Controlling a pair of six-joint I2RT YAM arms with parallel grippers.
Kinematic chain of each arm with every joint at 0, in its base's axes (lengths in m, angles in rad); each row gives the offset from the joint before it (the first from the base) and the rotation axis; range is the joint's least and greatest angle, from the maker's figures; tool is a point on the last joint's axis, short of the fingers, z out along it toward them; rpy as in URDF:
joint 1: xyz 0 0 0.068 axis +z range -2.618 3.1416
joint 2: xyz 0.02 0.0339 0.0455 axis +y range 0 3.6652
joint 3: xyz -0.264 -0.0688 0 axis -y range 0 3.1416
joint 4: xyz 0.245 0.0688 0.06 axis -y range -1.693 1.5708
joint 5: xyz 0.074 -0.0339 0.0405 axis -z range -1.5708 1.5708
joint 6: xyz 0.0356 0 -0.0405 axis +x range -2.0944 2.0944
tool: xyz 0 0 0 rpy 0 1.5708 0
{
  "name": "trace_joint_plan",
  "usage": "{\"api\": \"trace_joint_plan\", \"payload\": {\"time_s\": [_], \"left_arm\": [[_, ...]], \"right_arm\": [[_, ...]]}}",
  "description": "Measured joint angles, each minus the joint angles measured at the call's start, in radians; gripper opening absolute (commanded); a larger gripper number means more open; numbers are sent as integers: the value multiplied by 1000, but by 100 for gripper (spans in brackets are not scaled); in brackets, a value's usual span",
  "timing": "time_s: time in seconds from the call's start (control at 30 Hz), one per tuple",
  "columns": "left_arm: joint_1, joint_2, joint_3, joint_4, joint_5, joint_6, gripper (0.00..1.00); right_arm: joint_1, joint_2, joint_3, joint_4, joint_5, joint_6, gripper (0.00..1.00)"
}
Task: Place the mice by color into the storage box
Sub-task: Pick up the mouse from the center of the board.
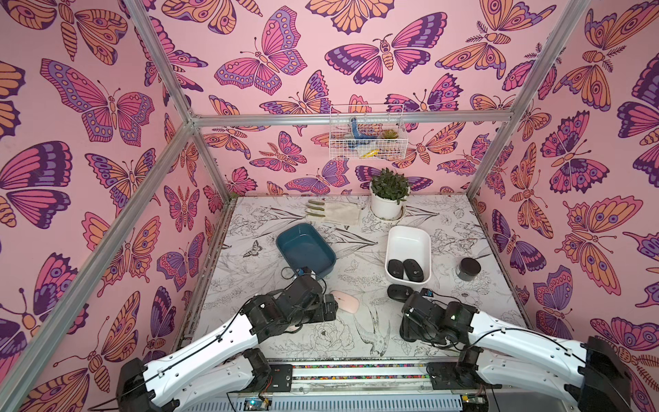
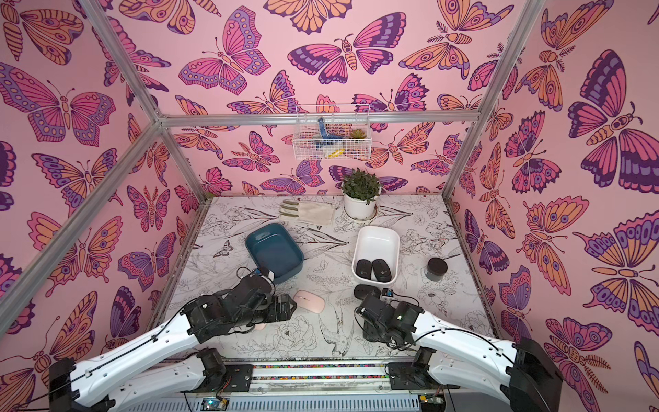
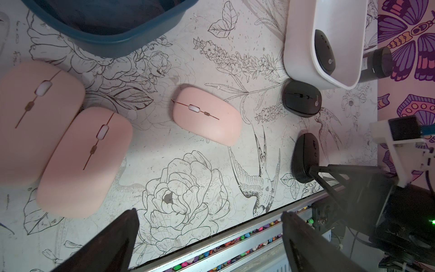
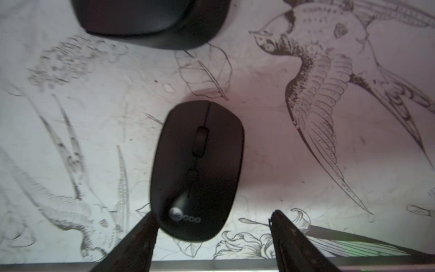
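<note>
Three pale-pink mice lie on the table in the left wrist view: two side by side (image 3: 35, 117) (image 3: 84, 162) and one apart (image 3: 207, 115). The blue storage box (image 1: 306, 249) stands empty. In the white storage box (image 1: 408, 242) lie two black mice (image 1: 396, 269) (image 1: 413, 270). A further black mouse (image 1: 399, 291) rests in front of that box. My right gripper (image 4: 211, 213) is open over another black mouse (image 4: 197, 169); one finger is at its edge, the other stands apart. My left gripper (image 3: 209, 212) is open and empty near the table's front edge.
A black jar (image 1: 468, 269) stands right of the white box. At the back are a potted plant (image 1: 387, 205) and a glove (image 1: 335, 212). A wire basket (image 1: 367, 137) hangs on the back wall. A metal rail (image 1: 356, 367) runs along the front edge.
</note>
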Motion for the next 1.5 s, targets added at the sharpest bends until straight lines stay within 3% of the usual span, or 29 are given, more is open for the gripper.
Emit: {"api": "trace_joint_plan", "payload": {"time_s": [0.33,0.57,0.8,0.97,1.1,1.5], "left_arm": [[0,0,0,0,0,0,99],[0,-12,-6,0,0,-1,99],[0,-8,-8,0,0,-1,99],[0,1,-8,0,0,-1,99],[0,1,-8,0,0,0,99],[0,13,-7,0,-7,1,99]], "right_arm": [[2,182,47,87,-6,-19,78],[-1,214,60,95,-5,-29,75],[-36,229,60,116,-5,-55,65],[-68,230,59,131,-14,-80,48],[-74,216,50,139,-18,-88,38],[-78,-14,87,-31,23,-98,33]]}}
